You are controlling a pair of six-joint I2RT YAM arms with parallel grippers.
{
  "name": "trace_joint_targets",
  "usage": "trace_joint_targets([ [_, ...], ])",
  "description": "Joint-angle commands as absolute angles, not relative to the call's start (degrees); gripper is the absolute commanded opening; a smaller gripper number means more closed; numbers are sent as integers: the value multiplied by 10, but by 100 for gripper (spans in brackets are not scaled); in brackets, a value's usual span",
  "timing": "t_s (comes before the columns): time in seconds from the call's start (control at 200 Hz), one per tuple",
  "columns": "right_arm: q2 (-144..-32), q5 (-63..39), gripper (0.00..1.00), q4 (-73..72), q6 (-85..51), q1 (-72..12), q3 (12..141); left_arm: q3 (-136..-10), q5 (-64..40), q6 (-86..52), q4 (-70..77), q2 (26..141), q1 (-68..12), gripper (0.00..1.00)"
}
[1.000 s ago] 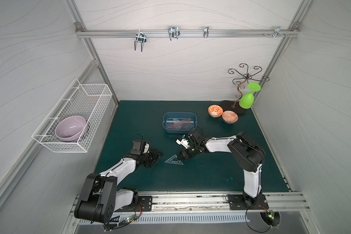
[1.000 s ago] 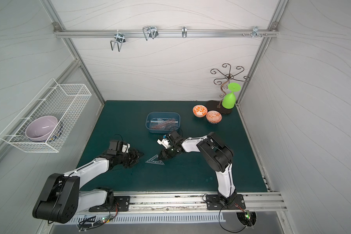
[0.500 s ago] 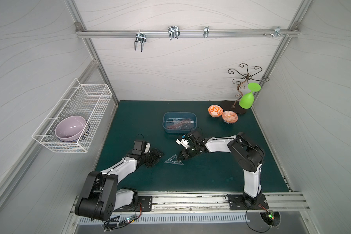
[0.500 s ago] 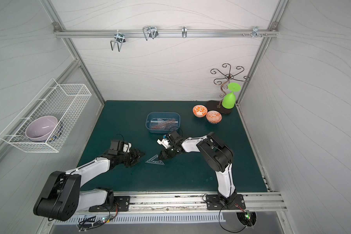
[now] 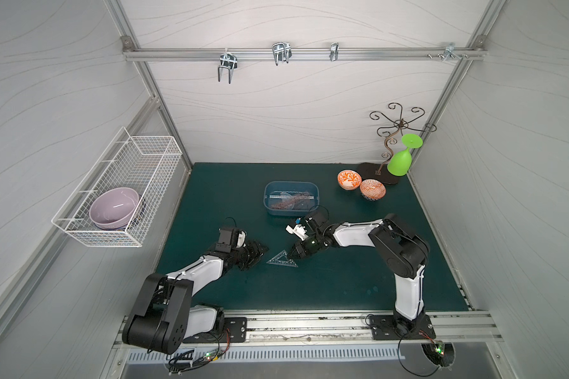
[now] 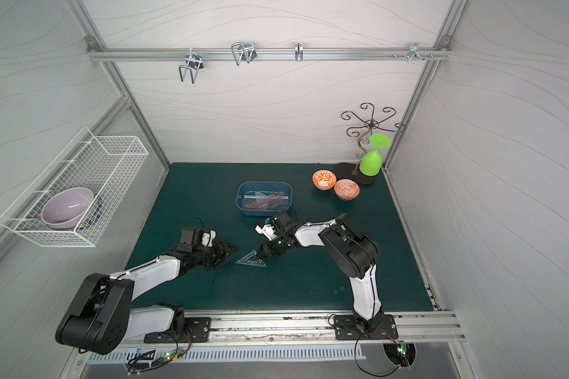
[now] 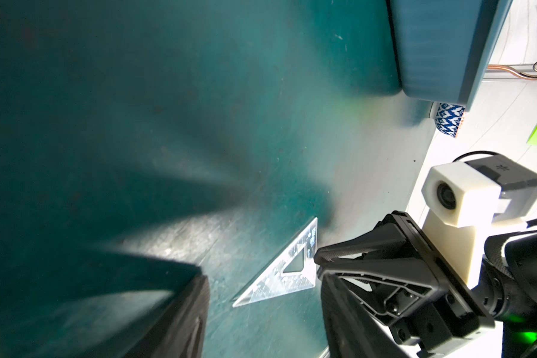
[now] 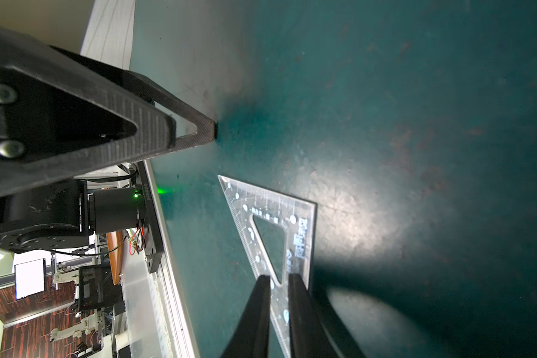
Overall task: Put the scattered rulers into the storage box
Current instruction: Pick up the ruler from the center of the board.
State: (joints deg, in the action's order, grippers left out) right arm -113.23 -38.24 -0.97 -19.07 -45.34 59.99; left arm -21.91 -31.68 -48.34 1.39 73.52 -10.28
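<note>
Flat clear triangle (image 5: 282,259) on scuffed green bench (image 5: 342,288) inside white walls (image 5: 293,115), left tool (image 5: 260,257) beside it gaping empty, right tool (image 8: 278,277) nearly closed, tips touching its corner.

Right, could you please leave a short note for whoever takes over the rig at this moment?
The left gripper is open and empty, beside the triangle ruler.
The right gripper has its fingers nearly closed at that ruler's corner; grip unclear.
Done: several rulers lie in the storage box.
Left: the triangle ruler, flat on the mat between both grippers, goes into the box.
</note>
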Motion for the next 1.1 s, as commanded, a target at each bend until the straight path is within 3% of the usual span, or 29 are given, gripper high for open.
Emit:
trace_joint_targets([
  [0.0, -1144, -369, 18, 4, -185, -450, 584, -193, -309, -486, -34, 752, -113, 62],
  [0.465, -1143, -363, 17, 3, -183, -449, 573, -202, -298, -483, -65, 735, -113, 62],
  [0.8, -1139, -358, 17, 3, -182, -448, 563, -244, -227, -470, -167, 654, -139, 66],
  [1.095, -1137, -355, 17, 5, -181, -448, 558, -241, -238, -472, -141, 692, -155, 66],
])
